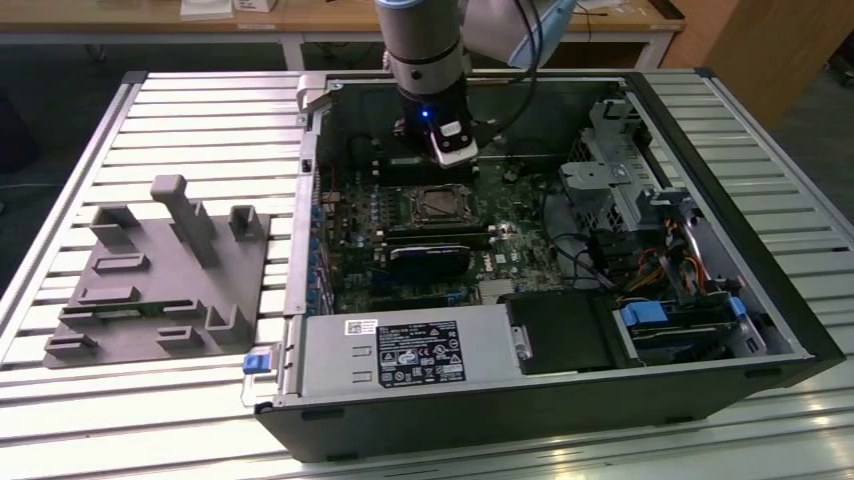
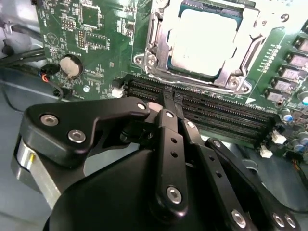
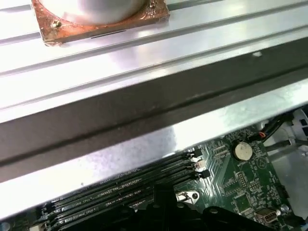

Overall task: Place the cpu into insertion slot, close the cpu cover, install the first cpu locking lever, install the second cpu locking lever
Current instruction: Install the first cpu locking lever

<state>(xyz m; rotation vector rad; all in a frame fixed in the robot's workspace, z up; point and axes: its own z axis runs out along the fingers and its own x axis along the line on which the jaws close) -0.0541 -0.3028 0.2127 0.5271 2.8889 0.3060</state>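
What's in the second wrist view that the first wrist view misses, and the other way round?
Second wrist view: the cpu framed by the cpu cover, and the gripper with its jaws together. First wrist view: a copper-coloured plate on the ribbed table, past the case wall. Both wrist views: the long memory slots and the round coin battery.

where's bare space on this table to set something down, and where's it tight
Bare table slats lie beyond the grey fixture, up to the far edge, and in a strip between the case and the exterior view's right edge. Inside the case is crowded: motherboard, cables, and the gripper hanging low above them.
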